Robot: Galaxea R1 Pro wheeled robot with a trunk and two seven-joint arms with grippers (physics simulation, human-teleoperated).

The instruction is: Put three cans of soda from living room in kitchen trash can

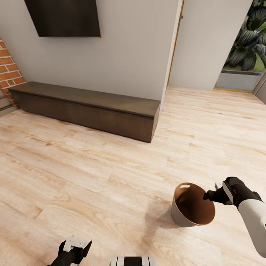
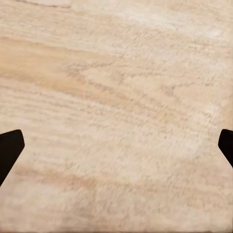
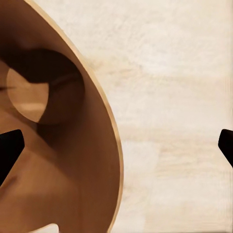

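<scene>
Right pincer [image 1: 208, 195] — at tash can [image 1: 183, 218] rim

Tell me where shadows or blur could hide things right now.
Head view: sharp and evenly lit, with a soft shadow on the floor left of the trash can. Right wrist view: the can's inside is dark and shadowed. Left wrist view: the plank floor looks soft and blurred.

Tash can [image 1: 184, 216] on floor [image 1: 92, 173], bench [image 1: 88, 107] behind-left.
</scene>
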